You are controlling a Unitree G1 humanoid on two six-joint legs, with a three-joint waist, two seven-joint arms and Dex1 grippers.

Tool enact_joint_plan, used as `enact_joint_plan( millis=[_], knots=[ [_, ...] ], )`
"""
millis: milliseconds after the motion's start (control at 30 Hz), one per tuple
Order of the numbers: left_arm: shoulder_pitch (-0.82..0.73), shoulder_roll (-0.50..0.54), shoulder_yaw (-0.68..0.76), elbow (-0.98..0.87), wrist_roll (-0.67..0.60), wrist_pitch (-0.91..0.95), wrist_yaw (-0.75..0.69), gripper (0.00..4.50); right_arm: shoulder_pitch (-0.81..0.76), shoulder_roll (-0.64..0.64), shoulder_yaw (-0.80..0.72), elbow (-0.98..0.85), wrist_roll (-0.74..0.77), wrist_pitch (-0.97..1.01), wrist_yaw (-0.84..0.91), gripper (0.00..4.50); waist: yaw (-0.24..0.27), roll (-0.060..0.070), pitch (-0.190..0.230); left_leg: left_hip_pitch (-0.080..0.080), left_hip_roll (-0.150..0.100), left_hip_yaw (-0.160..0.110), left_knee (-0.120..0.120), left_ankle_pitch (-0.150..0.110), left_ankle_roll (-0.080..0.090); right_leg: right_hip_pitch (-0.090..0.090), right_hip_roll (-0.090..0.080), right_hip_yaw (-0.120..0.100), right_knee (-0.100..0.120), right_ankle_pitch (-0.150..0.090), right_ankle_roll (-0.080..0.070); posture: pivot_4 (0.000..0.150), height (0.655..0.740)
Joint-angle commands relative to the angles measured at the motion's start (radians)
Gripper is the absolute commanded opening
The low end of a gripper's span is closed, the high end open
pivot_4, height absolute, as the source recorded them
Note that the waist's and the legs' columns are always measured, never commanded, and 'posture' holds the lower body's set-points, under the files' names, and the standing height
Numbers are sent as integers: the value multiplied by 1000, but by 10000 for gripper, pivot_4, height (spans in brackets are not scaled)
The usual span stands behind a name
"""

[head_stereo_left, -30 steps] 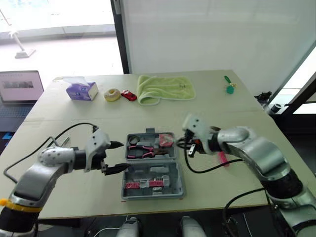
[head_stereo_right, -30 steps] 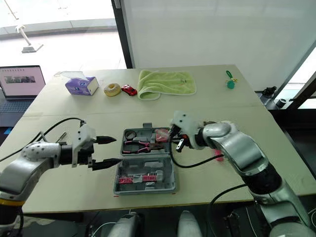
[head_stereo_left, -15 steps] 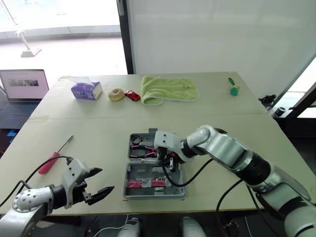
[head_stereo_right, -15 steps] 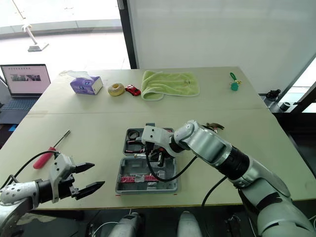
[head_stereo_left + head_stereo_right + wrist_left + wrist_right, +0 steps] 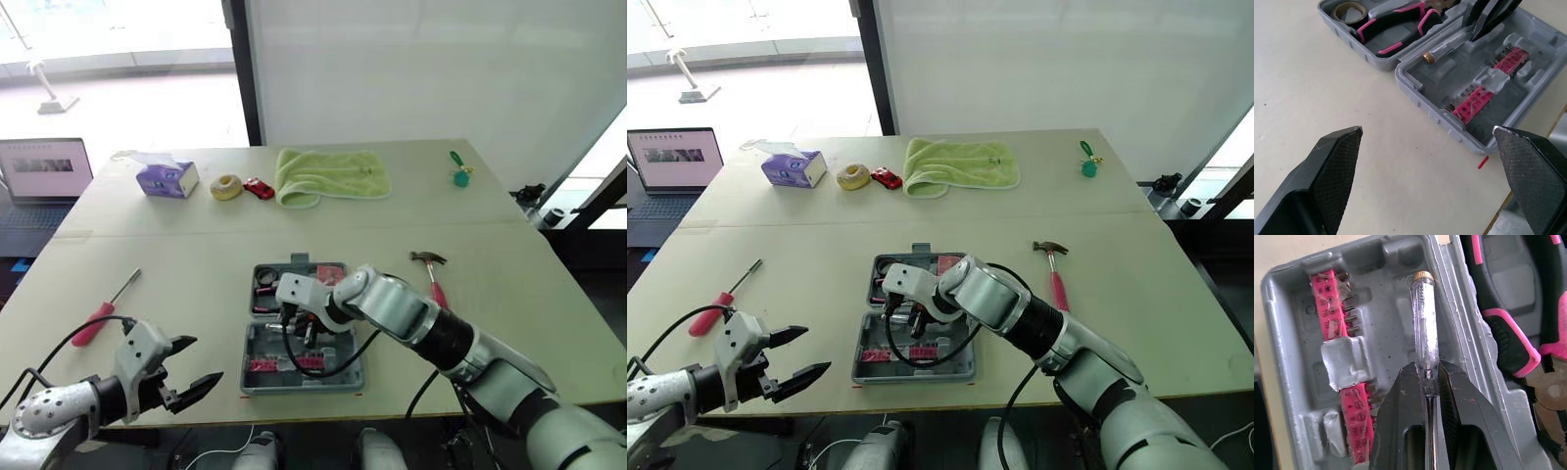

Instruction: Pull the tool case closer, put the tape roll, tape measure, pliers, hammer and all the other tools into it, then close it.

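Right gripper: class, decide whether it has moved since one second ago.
Yes. The right gripper went from beside the tool case's right edge to over its near half.

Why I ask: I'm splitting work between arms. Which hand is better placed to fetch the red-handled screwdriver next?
Left, probably. The left hand is open, empty and nearer the red-handled screwdriver. The right hand is shut on a clear screwdriver over the tool case.

tool case [image 5: 1290,357]: grey matt plastic (dusty, scuffed) | tester screwdriver [image 5: 1424,333]: clear glossy plastic, brass cap
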State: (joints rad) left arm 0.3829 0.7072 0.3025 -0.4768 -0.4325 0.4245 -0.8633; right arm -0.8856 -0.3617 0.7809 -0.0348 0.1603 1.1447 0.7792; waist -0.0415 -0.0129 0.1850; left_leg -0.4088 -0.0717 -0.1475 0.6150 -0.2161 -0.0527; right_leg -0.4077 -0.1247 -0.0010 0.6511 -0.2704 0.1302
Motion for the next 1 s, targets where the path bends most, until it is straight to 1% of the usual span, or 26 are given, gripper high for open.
enact_joint_plan(
  millis=[33,200,367,700,1000],
  knots=[
    [-6,5,24,-11,-5,-20,4,45000,-27,22,19,17,-38,-33,-8,106,0,0,0,0,0,0,0,0,0,0,0,0,0,0,0,1500,7375],
    [2,4,20,-4,2,-28,1,45000,-31,57,34,43,-59,-66,-2,106,-2,0,0,0,1,1,0,0,0,-1,1,1,0,0,0,1500,7375],
    [3,-4,16,13,8,-39,4,45000,-46,84,40,54,-97,-147,2,106,-3,0,0,0,1,1,-1,0,0,-1,1,1,0,0,-1,1500,7375],
    [4,-7,-11,42,26,-67,7,45000,-60,103,65,66,-168,-200,29,106,-2,0,0,0,1,2,-1,0,0,-2,2,2,0,1,-1,1500,7375],
    [-4,-16,-23,55,39,-77,8,45000,-67,85,100,77,-230,-253,87,106,-2,0,0,0,1,2,-1,0,0,-2,2,2,0,1,-1,1500,7375]
  ],
)
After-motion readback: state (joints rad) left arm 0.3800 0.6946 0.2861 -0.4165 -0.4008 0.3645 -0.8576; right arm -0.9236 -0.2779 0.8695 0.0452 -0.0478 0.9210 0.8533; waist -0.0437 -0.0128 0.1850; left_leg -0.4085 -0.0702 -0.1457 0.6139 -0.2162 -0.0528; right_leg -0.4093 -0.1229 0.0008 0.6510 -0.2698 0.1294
